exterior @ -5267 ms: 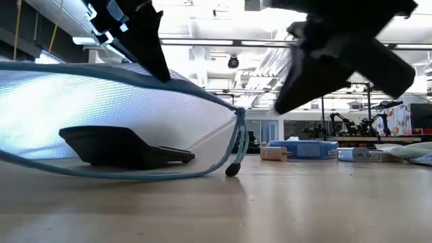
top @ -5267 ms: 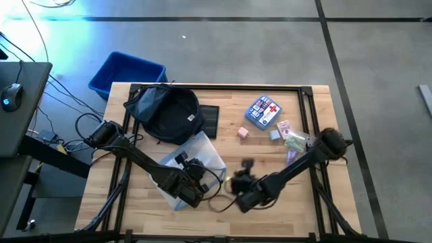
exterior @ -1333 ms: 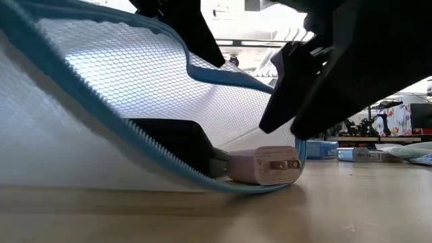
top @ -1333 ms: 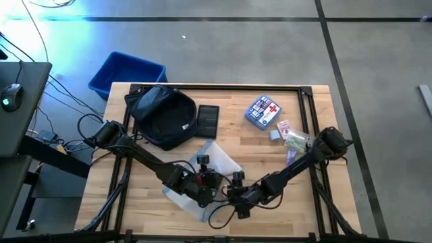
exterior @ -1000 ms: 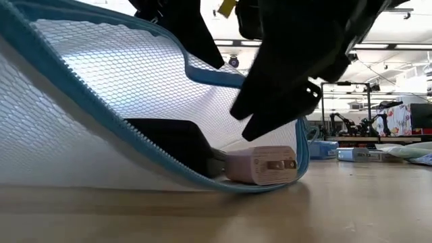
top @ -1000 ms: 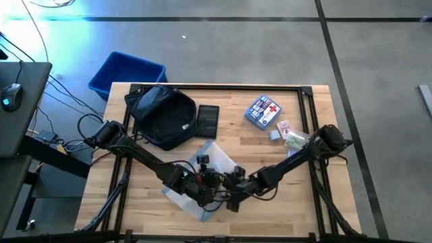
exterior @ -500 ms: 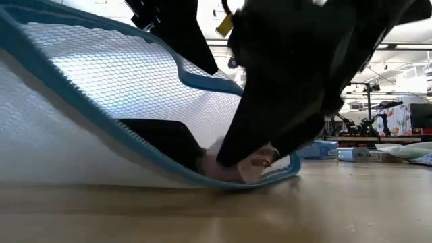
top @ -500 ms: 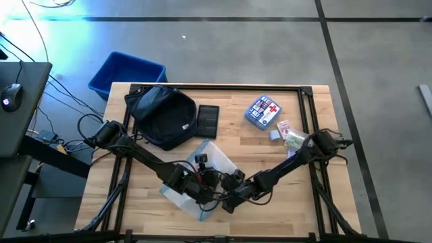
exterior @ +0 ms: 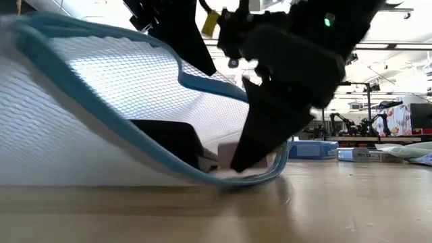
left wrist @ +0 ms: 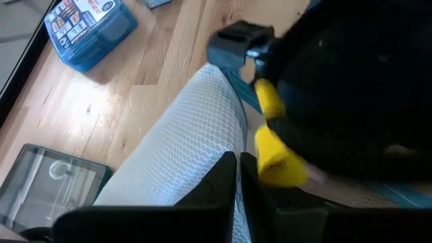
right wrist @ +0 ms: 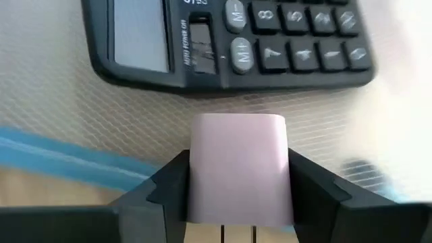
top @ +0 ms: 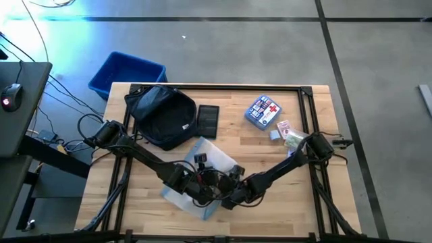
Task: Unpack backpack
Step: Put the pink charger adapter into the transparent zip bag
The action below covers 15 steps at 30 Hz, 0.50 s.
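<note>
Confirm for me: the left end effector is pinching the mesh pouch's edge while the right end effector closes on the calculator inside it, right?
Not quite. The right end effector is closing on the pink plug adapter, not the calculator, which lies just beyond it; the right wrist view shows this. The left end effector does pinch the mesh pouch.

tabletop point(top: 297, 202): pale wood, smooth, light grain
backpack point(top: 162, 115): dark, soft cloth, matt
mesh pouch point(exterior: 101, 101): white see-through net, blue zipper edge
charger plug point(right wrist: 239, 165): pink plastic, smooth, matt
calculator point(right wrist: 229, 40): dark plastic, shiny screen
fingers point(right wrist: 169, 189): black plastic, matt
</note>
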Motion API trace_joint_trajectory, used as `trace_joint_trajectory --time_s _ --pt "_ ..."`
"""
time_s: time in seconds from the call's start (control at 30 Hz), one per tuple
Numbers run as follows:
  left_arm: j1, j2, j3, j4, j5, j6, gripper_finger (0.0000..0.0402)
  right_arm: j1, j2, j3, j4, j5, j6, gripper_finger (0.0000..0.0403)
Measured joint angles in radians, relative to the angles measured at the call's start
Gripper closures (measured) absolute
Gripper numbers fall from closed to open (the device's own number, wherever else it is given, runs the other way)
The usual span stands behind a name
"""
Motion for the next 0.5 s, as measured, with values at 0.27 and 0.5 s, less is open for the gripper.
trace_joint_trajectory --time_s 0.27,0.5 --pt "-0.027 0.000 0.000 0.005 -0.003 0.052 0.0402 -0.024 -0.002 0.037 0.062 0.101 -0.117 0.0233" --pt "-0.052 -0.002 -0.004 -0.011 0.007 0.093 0.0401 -0.101 0.007 -0.036 0.306 0.114 -0.205 0.0151"
